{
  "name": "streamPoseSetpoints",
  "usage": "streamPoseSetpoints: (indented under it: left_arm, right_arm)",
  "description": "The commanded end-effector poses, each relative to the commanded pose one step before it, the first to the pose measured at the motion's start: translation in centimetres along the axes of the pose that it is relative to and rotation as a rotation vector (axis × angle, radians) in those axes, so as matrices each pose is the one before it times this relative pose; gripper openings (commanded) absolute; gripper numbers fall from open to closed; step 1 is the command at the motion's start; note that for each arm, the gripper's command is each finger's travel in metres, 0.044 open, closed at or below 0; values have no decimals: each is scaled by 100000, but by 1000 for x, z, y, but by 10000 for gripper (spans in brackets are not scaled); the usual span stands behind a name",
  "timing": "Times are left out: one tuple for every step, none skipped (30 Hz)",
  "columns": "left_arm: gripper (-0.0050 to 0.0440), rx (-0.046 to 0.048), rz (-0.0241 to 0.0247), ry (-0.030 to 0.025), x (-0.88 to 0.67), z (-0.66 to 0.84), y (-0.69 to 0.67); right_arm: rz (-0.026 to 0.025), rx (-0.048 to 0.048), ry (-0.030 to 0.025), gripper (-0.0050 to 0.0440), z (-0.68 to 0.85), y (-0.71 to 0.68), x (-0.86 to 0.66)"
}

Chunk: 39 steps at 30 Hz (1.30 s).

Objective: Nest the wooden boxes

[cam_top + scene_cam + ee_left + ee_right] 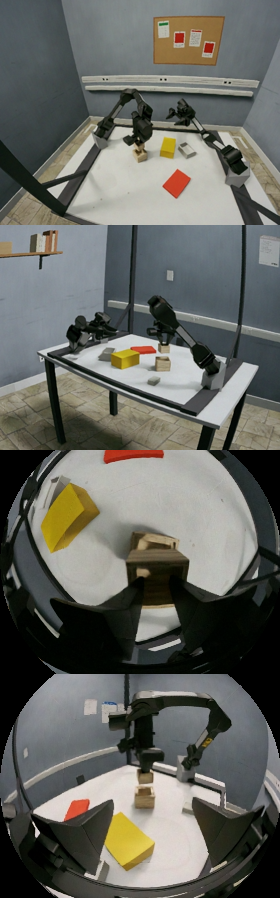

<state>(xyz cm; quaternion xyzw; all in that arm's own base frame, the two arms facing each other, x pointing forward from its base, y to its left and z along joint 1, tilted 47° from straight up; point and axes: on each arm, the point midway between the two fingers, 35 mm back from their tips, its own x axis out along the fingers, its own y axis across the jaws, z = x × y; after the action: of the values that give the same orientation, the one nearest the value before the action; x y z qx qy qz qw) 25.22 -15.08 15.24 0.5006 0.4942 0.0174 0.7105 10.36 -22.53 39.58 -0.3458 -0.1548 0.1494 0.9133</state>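
My left gripper [138, 141] is shut on a small open wooden box [139, 146] and holds it just above a larger open wooden box [140, 155], which stands upright on the table. In the exterior view the small box [163, 348] hangs from the left gripper [164, 342], close to the larger box [162, 363]. In the left wrist view the held box [158, 567] sits between the fingers and covers most of the larger box [155, 540]. My right gripper [171, 113] [110, 330] is open, empty and raised in the air, far from both boxes.
A yellow block [167, 147] stands right of the boxes. A grey open box [187, 150] lies tilted beside it. A flat red block [176, 183] lies nearer the front. A small grey block [154, 380] lies near the table edge.
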Motion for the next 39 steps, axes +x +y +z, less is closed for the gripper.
streamPoseSetpoints:
  left_arm:
    - [198, 12991, -181, -1391, -338, 237, 161]
    - [198, 3459, -1, -22, -6, -2, 6]
    - [198, 3430, -1, -51, -13, -6, 13]
    - [198, 3438, 0, -43, -11, -5, 11]
    - [198, 0, 0, 0, 0, 0, 0]
    - [198, 0, 0, 0, 0, 0, 0]
    - [198, 3461, -3, 5, 2, -3, 5]
    - [198, 3480, -1, 2, 1, 0, 1]
    - [198, 3482, 0, 0, 0, 0, 0]
    - [198, 3482, 0, 0, 0, 0, 0]
    - [198, 3482, 0, 0, 0, 0, 0]
    - [198, 3482, 0, 0, 0, 0, 0]
    - [198, 3482, 0, 0, 0, 0, 0]
    - [198, 3482, 0, 0, 0, 0, 0]
    - [198, 3482, 0, 0, 0, 0, 0]
    - [198, 3482, 0, 0, 0, 0, 0]
    - [198, 3482, 0, 0, 0, 0, 0]
    - [198, 3481, -1, 1, 0, 0, 0]
    - [198, 3480, -1, 2, 1, -1, 0]
    - [198, 3479, -2, 2, 1, -1, 0]
    - [198, 3480, -2, 2, 1, -1, 0]
    - [198, 0, 0, 0, 0, 0, 0]
    - [198, 0, 0, 0, 0, 0, 0]
    - [198, 3473, -7, 7, 3, -2, 1]
    - [198, 3482, 0, 0, 0, 0, 0]
    - [198, 3483, 0, 0, 0, 0, 0]
    - [198, 3483, 0, 0, 0, 0, 0]
    - [198, 3483, 0, 0, 0, 0, 0]
    - [198, 3483, 0, 0, 0, 0, 0]
    - [198, 3483, 0, 0, 0, 0, 0]
    - [198, 3483, 0, 0, 0, 0, 0]
    - [198, 3483, 0, 0, 0, 0, 0]
    - [198, 3483, 0, 0, 0, 0, 0]
    - [198, 3483, 0, 0, 0, 0, 0]
    - [198, 3483, 0, 0, 0, 0, 0]
    - [198, 3483, 0, 0, 0, 0, 0]
    - [198, 3483, 0, 0, 0, 0, 0]
    - [198, 3483, 0, 0, 0, 0, 0]
    - [198, 0, 0, 0, 0, 0, 0]
  right_arm:
    - [1363, -3125, 650, 400, 937, 250, 543]
    - [0, 0, 0, 400, 0, 0, 0]
    - [0, 0, 0, 400, 0, 0, 0]
    - [0, 0, 0, 400, 0, 0, 0]
    - [0, 0, 0, 400, 0, 0, 0]
    - [0, 0, 0, 400, 0, 0, 0]
    - [0, 0, 0, 400, 0, 0, 0]
    - [0, 0, 0, 400, 0, 0, 0]
    - [0, 0, 0, 400, 0, 0, 0]
    - [0, 0, 0, 400, 0, 0, 0]
    - [0, 0, 0, 400, 0, 0, 0]
    - [0, 0, 0, 400, 0, 0, 0]
    - [0, 0, 0, 400, 0, 0, 0]
    - [0, 0, 0, 400, 0, 0, 0]
    - [0, 0, 0, 400, 0, 0, 0]
    - [0, 0, 0, 400, 0, 0, 0]
    - [0, 0, 0, 400, 0, 0, 0]
    - [0, 0, 0, 400, 0, 0, 0]
    - [0, 0, 0, 400, 0, 0, 0]
    - [0, 0, 0, 400, 0, 0, 0]
    - [0, 0, 0, 400, 0, 0, 0]
    - [0, 0, 0, 400, 0, 0, 0]
    - [0, 0, 0, 400, 0, 0, 0]
    - [0, 0, 0, 400, 0, 0, 0]
    - [0, 0, 0, 400, 0, 0, 0]
    - [0, 0, 0, 400, 0, 0, 0]
    - [0, 0, 0, 400, 0, 0, 0]
    - [0, 0, 0, 400, 0, 0, 0]
    - [0, 0, 0, 400, 0, 0, 0]
    - [0, 0, 0, 400, 0, 0, 0]
    - [0, 0, 0, 400, 0, 0, 0]
    - [0, 0, 0, 400, 0, 0, 0]
    - [0, 0, 0, 400, 0, 0, 0]
    - [0, 0, 0, 400, 0, 0, 0]
    - [0, 0, 0, 400, 0, 0, 0]
    - [0, 0, 0, 400, 0, 0, 0]
    - [0, 0, 0, 400, 0, 0, 0]
    - [0, 0, 0, 400, 0, 0, 0]
    - [0, 0, 0, 400, 0, 0, 0]
